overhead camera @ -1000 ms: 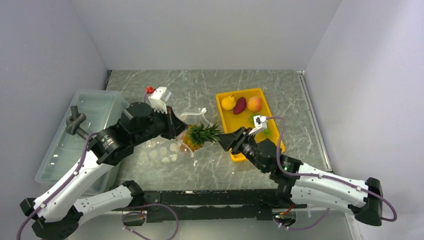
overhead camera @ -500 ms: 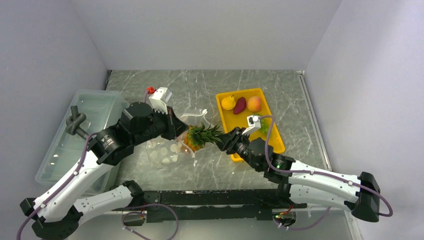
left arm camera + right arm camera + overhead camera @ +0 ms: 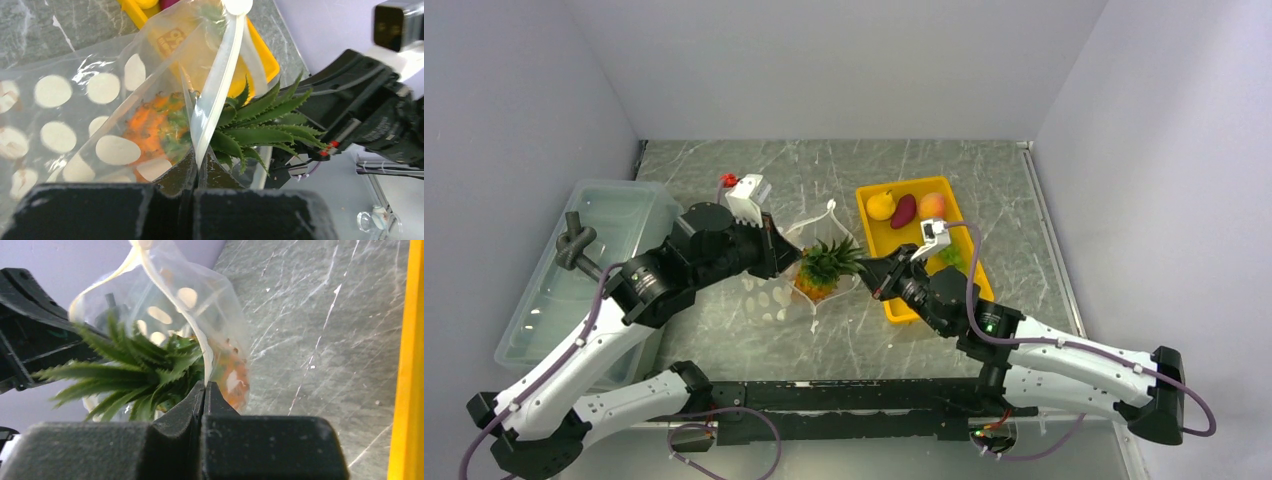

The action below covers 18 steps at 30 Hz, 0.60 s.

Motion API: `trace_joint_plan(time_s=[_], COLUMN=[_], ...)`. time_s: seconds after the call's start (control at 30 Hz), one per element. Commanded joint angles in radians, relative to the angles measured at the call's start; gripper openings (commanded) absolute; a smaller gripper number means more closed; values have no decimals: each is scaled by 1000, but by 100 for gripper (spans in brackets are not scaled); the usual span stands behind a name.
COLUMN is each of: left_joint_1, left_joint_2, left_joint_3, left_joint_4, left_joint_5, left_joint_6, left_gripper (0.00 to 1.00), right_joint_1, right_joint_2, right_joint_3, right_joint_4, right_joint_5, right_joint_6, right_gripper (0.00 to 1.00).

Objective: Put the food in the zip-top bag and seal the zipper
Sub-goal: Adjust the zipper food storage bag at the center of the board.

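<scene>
Left jaws pinch the zipper (image 3: pixel 216 95); right jaws are closed beside the pineapple (image 3: pixel 260 125) crown, hold unclear. The bag (image 3: pixel 75 125) looks thin, slippery, floppy: best gripped by its stiffer zipper.

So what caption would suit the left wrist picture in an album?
Pineapple body inside the dotted bag, crown sticking out, left jaws pinching the zipper.
</scene>
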Motion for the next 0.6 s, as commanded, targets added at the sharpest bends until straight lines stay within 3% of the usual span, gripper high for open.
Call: trace_joint_plan(time_s=[0.0,0.13,0.57], left_joint_1=[-2,-1,-1], left_joint_2=[31,52,43], left_joint_3=[36,43,34], left_joint_4=[-26,-51,-36], left_joint_5=[-40,-46,-90], left_joint_6=[11,23,81], left_gripper=[0,0,0], right_joint_1=[-1,-1,-1], right_joint_2=[-3,19,93], right_joint_3=[124,191,254], right_joint_4=[-89,-183,-212], right_joint_5=[-18,-42,-36], right_joint_6=[-94,-147,-263], right_gripper=[0,0,0])
